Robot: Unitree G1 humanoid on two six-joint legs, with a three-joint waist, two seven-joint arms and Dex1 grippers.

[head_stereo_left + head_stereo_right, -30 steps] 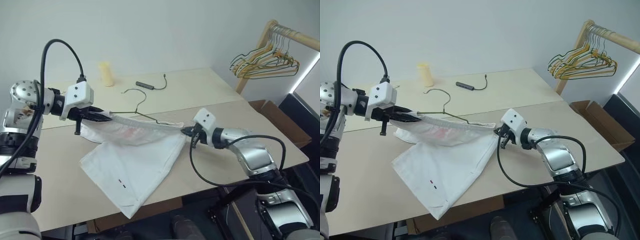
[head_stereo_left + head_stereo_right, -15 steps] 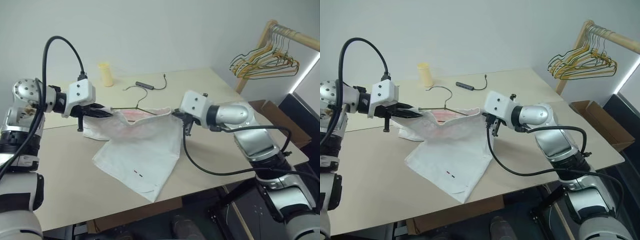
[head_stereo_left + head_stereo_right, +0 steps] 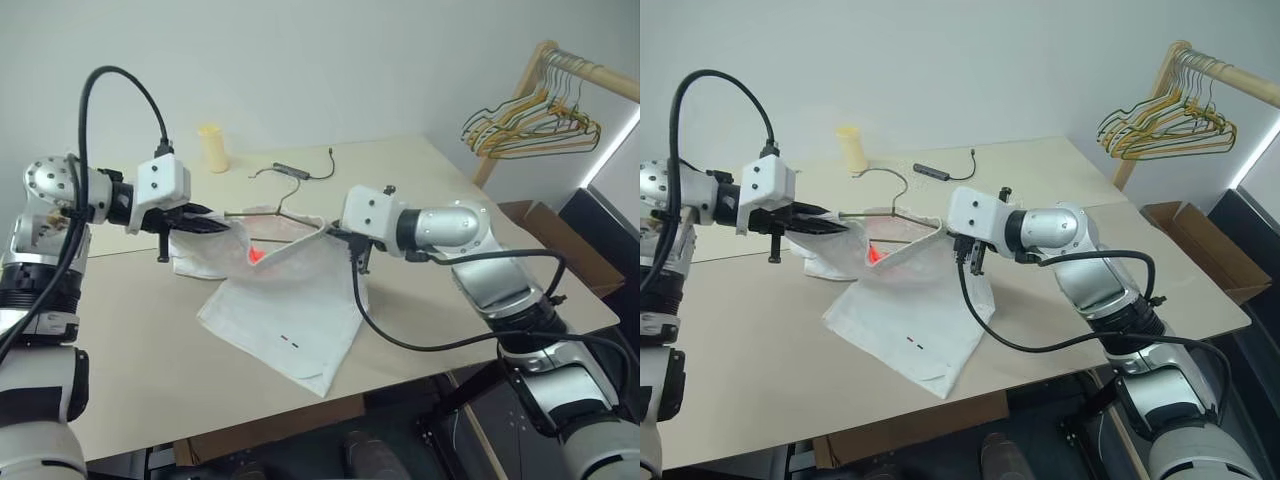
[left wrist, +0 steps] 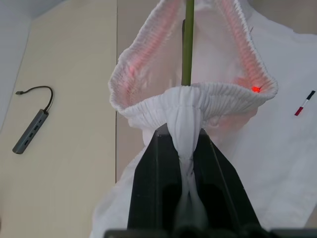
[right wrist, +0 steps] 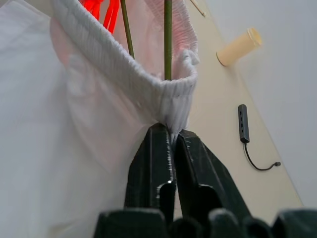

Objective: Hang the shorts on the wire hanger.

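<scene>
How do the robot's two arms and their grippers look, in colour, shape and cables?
Both arms are rounded silver-grey metal segments with black joints. Each wrist carries a boxy white camera housing, and a thick black cable loops from it back to the arm. The left gripper and right gripper each have two flat, tapered, matte black fingers.

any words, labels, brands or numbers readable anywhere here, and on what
None: no readable text shows in any view.
The shorts carry two small marks, one dark and one red, plus a red glow at the waistband; these are not letters.
The grey adapter and the yellowish cup on the table show no legible label.
</scene>
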